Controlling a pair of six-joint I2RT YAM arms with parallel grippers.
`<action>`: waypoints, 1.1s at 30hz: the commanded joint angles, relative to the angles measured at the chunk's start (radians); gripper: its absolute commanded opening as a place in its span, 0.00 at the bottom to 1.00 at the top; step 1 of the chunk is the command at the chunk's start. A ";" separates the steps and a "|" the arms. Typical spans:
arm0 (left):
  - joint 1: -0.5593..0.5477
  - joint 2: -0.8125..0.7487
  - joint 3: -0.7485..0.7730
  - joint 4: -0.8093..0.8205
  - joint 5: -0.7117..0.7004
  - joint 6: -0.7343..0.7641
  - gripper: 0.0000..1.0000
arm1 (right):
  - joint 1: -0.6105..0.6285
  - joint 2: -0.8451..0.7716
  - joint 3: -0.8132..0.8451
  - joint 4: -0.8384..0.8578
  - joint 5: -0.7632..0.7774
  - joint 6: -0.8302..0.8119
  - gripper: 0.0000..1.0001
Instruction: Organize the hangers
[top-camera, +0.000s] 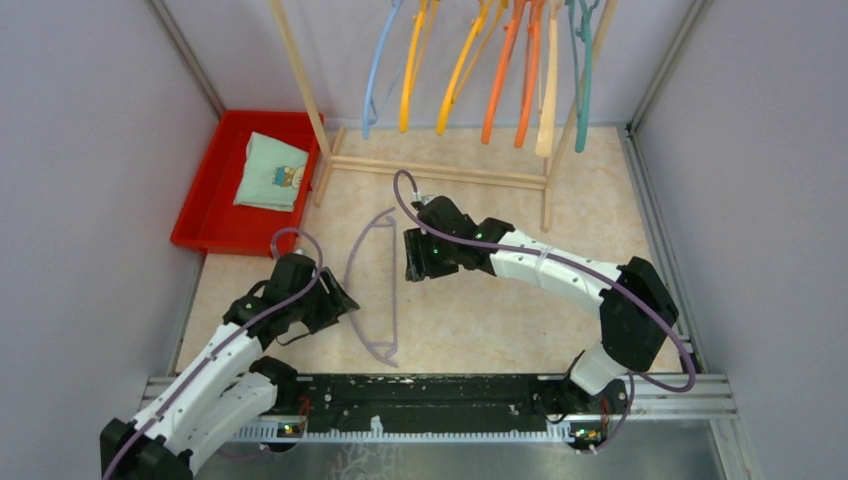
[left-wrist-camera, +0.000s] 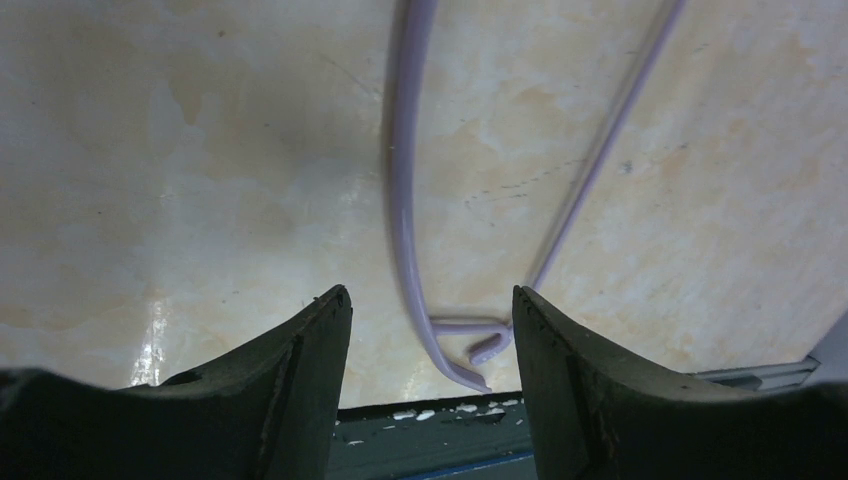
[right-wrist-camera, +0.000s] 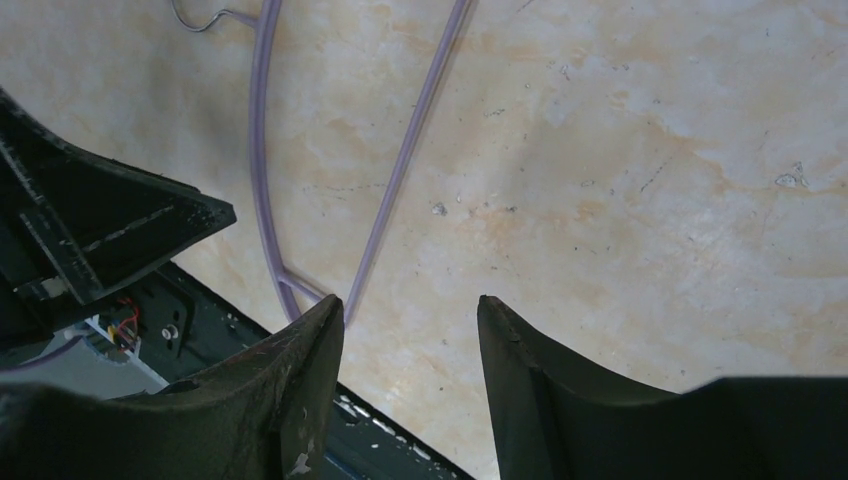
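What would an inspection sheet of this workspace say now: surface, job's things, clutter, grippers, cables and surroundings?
Surface: table, marbled beige, bare apart from one hanger.
Job's things: lavender hanger lies flat between the two arms; about seven hung hangers, in blue, yellow, orange, peach and teal, are on the wooden rack.
Clutter: red tray at the far left, holding a folded cloth.
Grippers: left gripper open, over the hanger's curved side, holding nothing; right gripper open, beside the hanger, holding nothing.
Cables: purple cables loop along both arms, apart from the hanger.
Surroundings: grey walls on three sides; metal rail at the near edge.
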 joint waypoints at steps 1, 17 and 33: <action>-0.013 0.072 -0.049 0.070 -0.015 -0.048 0.66 | 0.003 -0.006 0.061 -0.021 0.013 -0.046 0.53; -0.159 0.402 -0.006 0.173 -0.106 -0.132 0.24 | -0.162 -0.079 -0.129 0.072 -0.166 -0.092 0.53; -0.210 0.311 0.216 0.043 -0.230 -0.089 0.00 | -0.195 0.000 -0.162 0.275 -0.461 -0.095 0.52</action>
